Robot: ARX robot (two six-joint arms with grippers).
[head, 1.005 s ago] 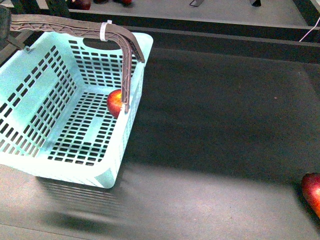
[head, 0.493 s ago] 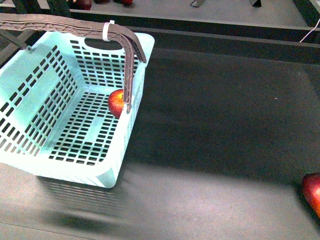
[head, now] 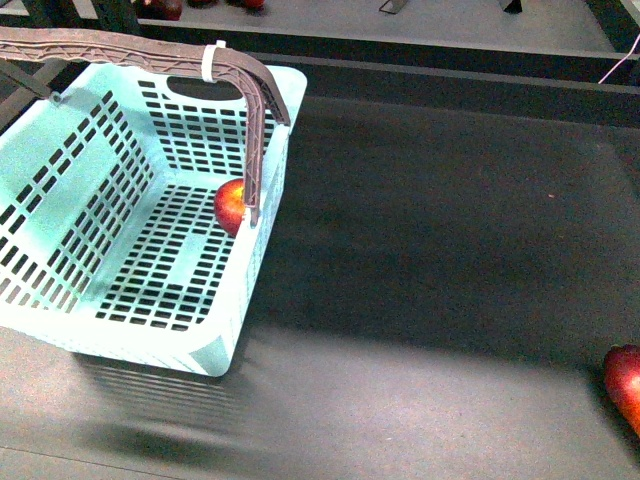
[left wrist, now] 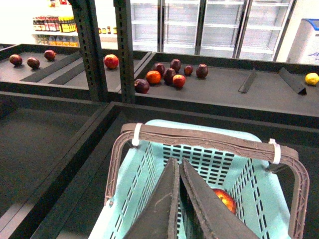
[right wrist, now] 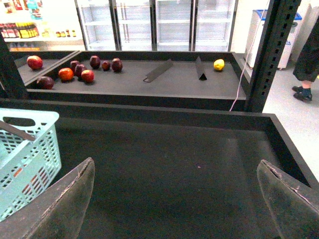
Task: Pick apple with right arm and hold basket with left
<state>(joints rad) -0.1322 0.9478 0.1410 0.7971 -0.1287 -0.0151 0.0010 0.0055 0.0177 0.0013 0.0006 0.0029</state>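
Note:
The pale turquoise basket stands at the left of the dark tabletop, its brownish ribbed handles raised and bound by a white tie. One red apple lies inside against the right wall, also seen in the left wrist view. Another red apple lies on the table at the right edge. My left gripper is shut with nothing in it, hanging over the basket short of the handles. My right gripper is open over bare table, with the basket off to one side. Neither gripper shows in the front view.
A raised dark ledge borders the table's far side. Behind it is a shelf with several red fruits and a lemon. Dark metal posts rise near the basket. A person's legs stand beyond a post.
The basket's handles shifted slightly right, and a dark shape at the front view's top left corner left the frame. Over the last half second almost nothing moved.

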